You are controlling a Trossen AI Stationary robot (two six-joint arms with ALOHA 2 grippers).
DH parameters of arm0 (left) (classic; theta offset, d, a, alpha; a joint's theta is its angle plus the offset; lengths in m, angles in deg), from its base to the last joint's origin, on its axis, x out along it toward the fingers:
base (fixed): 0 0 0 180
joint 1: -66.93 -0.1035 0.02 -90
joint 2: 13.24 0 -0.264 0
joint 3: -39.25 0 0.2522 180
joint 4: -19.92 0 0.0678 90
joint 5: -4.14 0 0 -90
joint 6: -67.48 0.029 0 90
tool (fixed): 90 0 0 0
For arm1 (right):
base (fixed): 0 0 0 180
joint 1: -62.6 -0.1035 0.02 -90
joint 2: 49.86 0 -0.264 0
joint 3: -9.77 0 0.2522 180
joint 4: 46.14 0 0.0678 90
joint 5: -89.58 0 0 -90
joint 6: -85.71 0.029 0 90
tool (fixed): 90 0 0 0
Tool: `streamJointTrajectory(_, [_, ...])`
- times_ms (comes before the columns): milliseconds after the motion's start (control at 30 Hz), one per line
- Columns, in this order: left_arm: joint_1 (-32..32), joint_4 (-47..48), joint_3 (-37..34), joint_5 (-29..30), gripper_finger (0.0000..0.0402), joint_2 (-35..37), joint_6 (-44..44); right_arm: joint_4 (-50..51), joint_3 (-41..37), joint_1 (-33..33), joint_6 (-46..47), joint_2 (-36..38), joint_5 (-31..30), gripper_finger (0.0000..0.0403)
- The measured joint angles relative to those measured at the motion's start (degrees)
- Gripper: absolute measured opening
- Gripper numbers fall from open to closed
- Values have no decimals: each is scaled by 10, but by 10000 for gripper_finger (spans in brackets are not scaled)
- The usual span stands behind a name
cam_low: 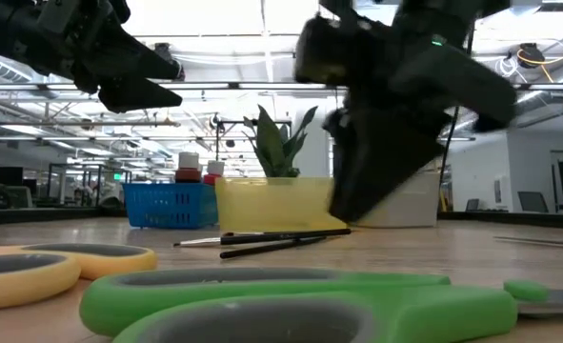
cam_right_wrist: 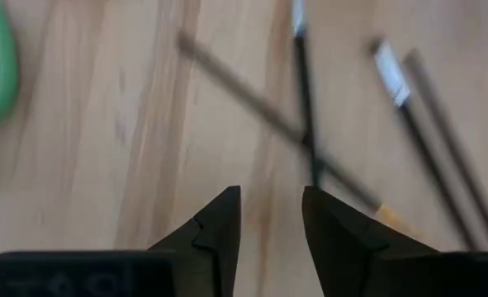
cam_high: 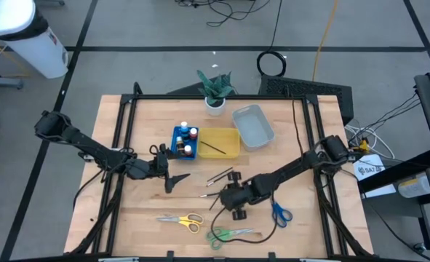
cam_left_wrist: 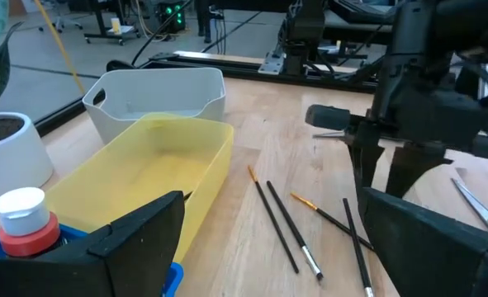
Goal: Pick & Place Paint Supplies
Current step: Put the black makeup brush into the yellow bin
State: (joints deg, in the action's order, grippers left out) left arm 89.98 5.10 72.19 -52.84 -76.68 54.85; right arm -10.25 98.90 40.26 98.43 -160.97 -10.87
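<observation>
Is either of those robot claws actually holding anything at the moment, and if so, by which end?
No. The right gripper hangs just above the brushes with a gap between its jaws and nothing in it. The left gripper hovers by the yellow tray, jaws wide and empty.

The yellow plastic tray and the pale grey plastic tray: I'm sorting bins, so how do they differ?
The yellow plastic tray lies square to the table beside the blue basket; the pale grey plastic tray sits angled, farther right. The yellow tray holds one thin dark brush; the grey tray looks empty. Both are shallow, open rectangles.
</observation>
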Motion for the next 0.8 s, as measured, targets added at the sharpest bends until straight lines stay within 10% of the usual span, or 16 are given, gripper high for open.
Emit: streamJointTrajectory(800, [0,1,0,0,376,0,-7,9,0,21,-12,-7,-16,100])
